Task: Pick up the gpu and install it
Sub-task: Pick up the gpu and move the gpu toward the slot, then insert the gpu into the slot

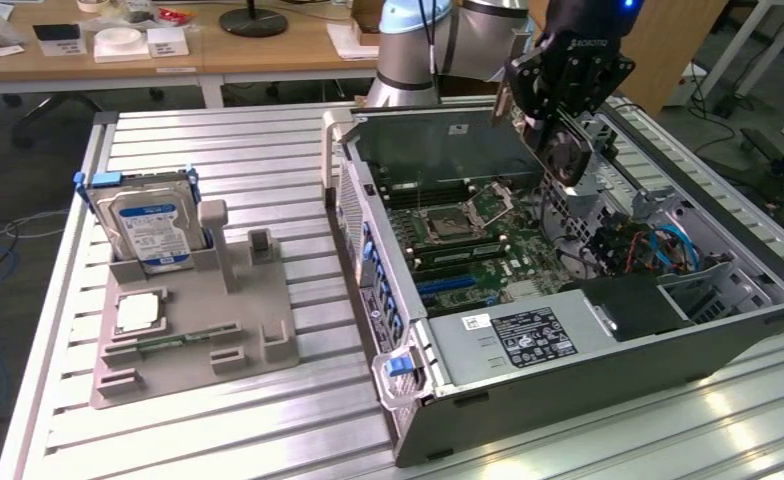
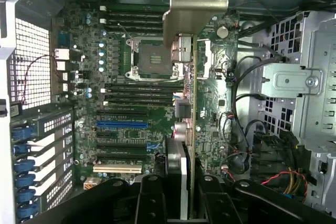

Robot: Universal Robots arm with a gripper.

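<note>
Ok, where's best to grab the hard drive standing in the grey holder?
Probably its exposed top half, coming straight down from above and pinching across the two broad faces. The hard drive stands upright with its lower end sunk in the grey holder, and blue rails cover both side edges, so only the top is free.

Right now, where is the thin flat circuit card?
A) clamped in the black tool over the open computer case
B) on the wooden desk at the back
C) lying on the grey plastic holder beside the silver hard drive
A: the thin flat circuit card is gripped by the black tool, which holds it over the green motherboard inside the open grey metal computer case.
</note>
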